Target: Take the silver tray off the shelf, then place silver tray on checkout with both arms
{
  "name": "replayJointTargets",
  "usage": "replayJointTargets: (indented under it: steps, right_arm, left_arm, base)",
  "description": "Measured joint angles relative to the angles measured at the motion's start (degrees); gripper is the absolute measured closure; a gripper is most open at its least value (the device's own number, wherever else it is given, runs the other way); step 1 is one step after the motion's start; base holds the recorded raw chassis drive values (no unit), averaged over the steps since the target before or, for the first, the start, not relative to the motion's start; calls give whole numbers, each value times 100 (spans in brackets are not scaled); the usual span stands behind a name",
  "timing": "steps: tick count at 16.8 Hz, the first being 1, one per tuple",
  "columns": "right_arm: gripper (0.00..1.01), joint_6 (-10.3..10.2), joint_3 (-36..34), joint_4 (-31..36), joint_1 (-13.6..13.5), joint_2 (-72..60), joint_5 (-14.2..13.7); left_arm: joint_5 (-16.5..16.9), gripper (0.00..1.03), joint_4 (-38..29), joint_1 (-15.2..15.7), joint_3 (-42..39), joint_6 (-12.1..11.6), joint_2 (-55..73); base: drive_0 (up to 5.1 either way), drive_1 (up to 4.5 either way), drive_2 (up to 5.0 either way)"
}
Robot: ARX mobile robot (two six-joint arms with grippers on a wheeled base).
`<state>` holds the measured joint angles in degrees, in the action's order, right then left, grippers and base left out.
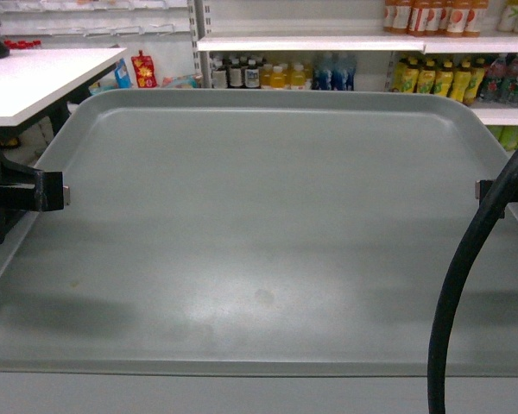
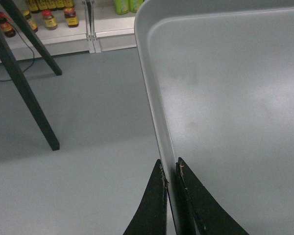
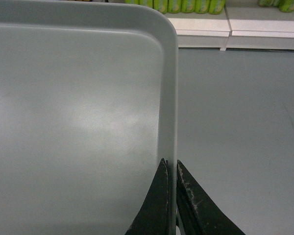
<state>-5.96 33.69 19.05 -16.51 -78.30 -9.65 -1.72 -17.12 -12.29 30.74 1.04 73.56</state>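
Head view: tray point(image 1: 268, 233) held level in the air, left gripper point(image 1: 59, 191) and right gripper point(image 1: 485, 191) on its side rims, checkout point(image 1: 34, 82) at left. Left wrist: fingers point(image 2: 154, 205) pinch the rim. Right wrist: fingers point(image 3: 159, 205) pinch the rim

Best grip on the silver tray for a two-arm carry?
Pinch the raised rim of the silver tray mid-length on both short sides, one arm per side, as the left gripper and right gripper do: the thin lip fits between the fingers.
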Motion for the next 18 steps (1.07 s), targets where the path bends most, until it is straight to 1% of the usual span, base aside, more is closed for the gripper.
replayJointTargets:
  steps: [18]
  right_arm:
    - [99, 0, 0, 9, 0, -31, 0]
  left_arm:
    - [4, 99, 24, 2, 0, 0, 0]
  base:
    - [-501, 243, 243]
